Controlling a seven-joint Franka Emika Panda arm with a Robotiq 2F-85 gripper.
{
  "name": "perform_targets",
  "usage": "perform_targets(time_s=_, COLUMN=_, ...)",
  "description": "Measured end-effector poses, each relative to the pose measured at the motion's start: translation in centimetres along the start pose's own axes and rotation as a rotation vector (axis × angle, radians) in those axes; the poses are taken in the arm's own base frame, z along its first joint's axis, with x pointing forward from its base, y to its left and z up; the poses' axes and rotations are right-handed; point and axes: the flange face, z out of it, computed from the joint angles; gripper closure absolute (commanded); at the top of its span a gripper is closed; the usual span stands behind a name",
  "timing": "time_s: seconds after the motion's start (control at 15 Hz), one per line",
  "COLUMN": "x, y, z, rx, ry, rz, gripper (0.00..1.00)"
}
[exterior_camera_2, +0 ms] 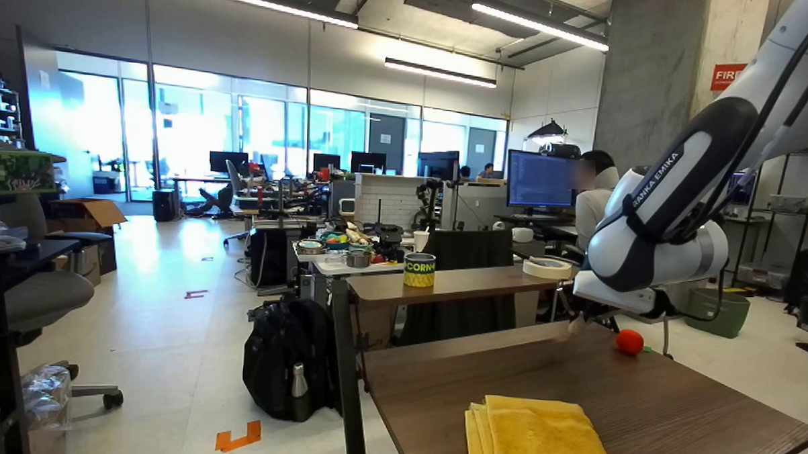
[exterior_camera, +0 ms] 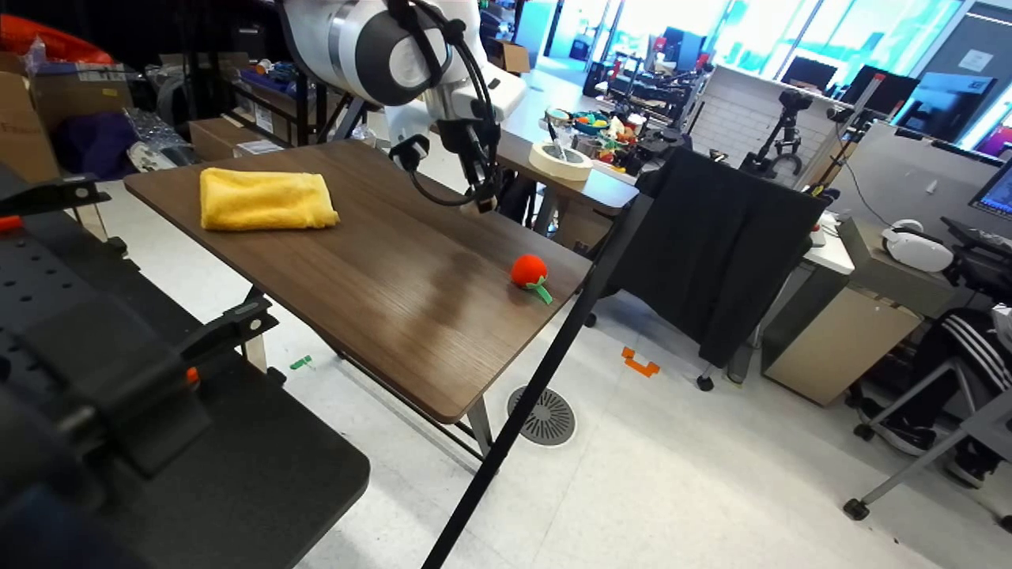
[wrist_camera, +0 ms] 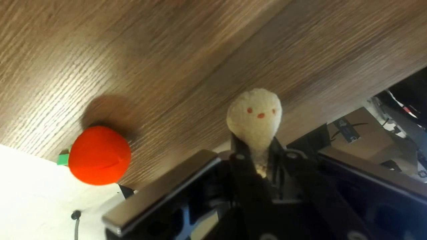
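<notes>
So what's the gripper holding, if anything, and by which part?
The black gripper holds a fuzzy white, round-ended object with orange spots, pinched at its narrower part.

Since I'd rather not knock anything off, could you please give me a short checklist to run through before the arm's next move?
1. Grip on the white plush toy: ok; the gripper is clamped on its narrow end.
2. Exact height of the white plush toy above the table: cannot tell.
3. Red toy tomato apart from the gripper: ok; it lies off to one side, not touching.
4. Red toy tomato safe from falling: not ok; it rests near the table's edge and could roll off if nudged.
5. Folded yellow towel out of the way: ok; it lies on the table, well apart from the gripper.
</notes>
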Motion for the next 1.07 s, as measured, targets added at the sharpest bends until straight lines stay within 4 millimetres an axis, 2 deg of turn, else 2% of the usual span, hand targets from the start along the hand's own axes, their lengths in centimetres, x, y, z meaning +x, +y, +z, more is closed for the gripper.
perform_targets(time_s=0.07, x=-0.2, y=-0.1, z=0.6, rx=-0.005, ry=-0.005, rz=-0.002, gripper=0.93)
perform_targets(time_s=0.13, x=-0.4, y=-0.1, z=1.2, rx=-0.008, ry=-0.009, rz=-0.005, gripper=0.6)
perform_targets(time_s=0.27, x=-0.8, y=-0.3, z=1.8, rx=-0.01, ry=-0.012, rz=-0.011, gripper=0.53)
perform_targets(time_s=0.53, x=-1.8, y=-1.3, z=2.0, rx=0.004, ry=-0.026, rz=-0.031, gripper=0.23)
perform_targets(time_s=0.73, x=-3.5, y=-3.2, z=0.8, rx=0.032, ry=-0.059, rz=-0.069, gripper=0.01)
perform_targets(time_s=0.87, x=-5.1, y=-4.8, z=-1.0, rx=0.06, ry=-0.088, rz=-0.113, gripper=0.0)
perform_targets(time_s=1.07, x=-9.0, y=-8.7, z=-5.7, rx=0.16, ry=-0.161, rz=-0.224, gripper=0.0)
